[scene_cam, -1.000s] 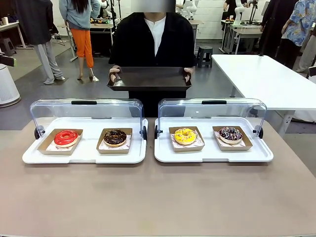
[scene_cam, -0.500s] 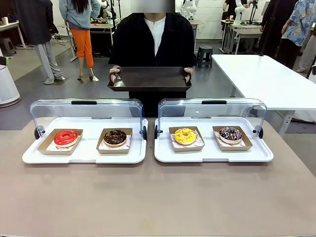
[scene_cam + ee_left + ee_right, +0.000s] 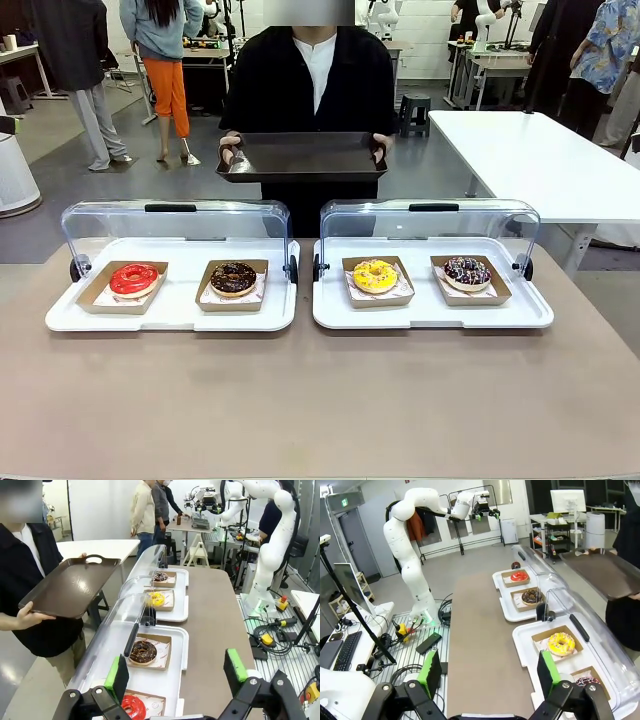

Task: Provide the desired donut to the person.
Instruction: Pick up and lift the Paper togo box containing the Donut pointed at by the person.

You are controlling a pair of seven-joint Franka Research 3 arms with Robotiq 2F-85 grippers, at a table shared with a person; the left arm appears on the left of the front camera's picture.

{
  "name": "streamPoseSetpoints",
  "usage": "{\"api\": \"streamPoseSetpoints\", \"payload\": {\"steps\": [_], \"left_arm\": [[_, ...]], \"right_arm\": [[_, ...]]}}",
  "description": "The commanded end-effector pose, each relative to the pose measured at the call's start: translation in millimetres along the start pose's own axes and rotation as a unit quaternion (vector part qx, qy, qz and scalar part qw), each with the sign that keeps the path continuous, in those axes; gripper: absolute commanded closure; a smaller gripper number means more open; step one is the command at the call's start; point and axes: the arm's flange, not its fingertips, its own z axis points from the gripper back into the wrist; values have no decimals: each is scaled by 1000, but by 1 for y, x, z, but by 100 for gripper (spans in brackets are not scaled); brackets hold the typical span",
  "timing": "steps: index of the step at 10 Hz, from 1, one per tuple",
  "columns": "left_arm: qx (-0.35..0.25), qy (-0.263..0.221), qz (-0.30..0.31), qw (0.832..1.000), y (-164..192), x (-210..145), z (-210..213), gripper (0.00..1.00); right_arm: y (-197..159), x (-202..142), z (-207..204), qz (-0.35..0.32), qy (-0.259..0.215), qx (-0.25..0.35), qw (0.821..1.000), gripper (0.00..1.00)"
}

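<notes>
The person (image 3: 310, 75) in a black top stands at the table's far side, holding an empty dark tray (image 3: 303, 156) level in both hands. Two white display trays with raised clear lids hold donuts in brown paper boats: a red donut (image 3: 133, 279) and a chocolate donut (image 3: 233, 277) on the left, a yellow donut (image 3: 375, 275) and a dark sprinkled donut (image 3: 467, 271) on the right. My left gripper (image 3: 174, 672) hangs open high above the left tray's end. High over the table's right end, my right gripper (image 3: 489, 672) is open too.
The left white tray (image 3: 170, 312) and right white tray (image 3: 430, 312) lie side by side across the table's far half. A white table (image 3: 540, 160) stands at the back right. Other people stand in the background.
The person has lifted the dark tray very slightly. My left gripper has also moved slightly; nothing on the table has moved.
</notes>
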Motion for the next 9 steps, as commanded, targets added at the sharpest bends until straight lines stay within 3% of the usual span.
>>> {"api": "streamPoseSetpoints", "payload": {"steps": [1, 9], "left_arm": [[-3, -6, -1, 1000, -1, 0, 2, 0], [-3, -6, -1, 1000, -1, 0, 2, 0]], "right_arm": [[0, 0, 0, 2, -2, 2, 1000, 0], [0, 0, 0, 2, -2, 2, 1000, 0]]}}
